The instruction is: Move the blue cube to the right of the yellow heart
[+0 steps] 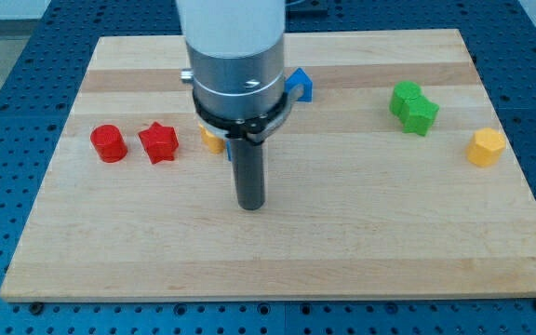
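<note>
At frame centre, slightly left: my tip (251, 204) sits on bare desk (361, 242), touching no block. No pincer on this rig, just the rod, so it has no open or closed state to report.

Working outward:
- Yellow block (211, 140), just up-left of the rod, mostly hidden by the arm. Presumably the yellow heart; shape can't be confirmed.
- Blue cube (300, 85), just behind the rod, mostly hidden. It lies just right of the yellow one.
- Red star (158, 142) and red cylinder (109, 143), side by side at mid-left.
- Two green blocks (413, 107) touching at upper right; a yellow hexagonal block (485, 147) further right.

Step in hand, my read: the cube is already in the yellow's row, close to its right, so it needs no push down-frame. Don't nudge the yellow.
</note>
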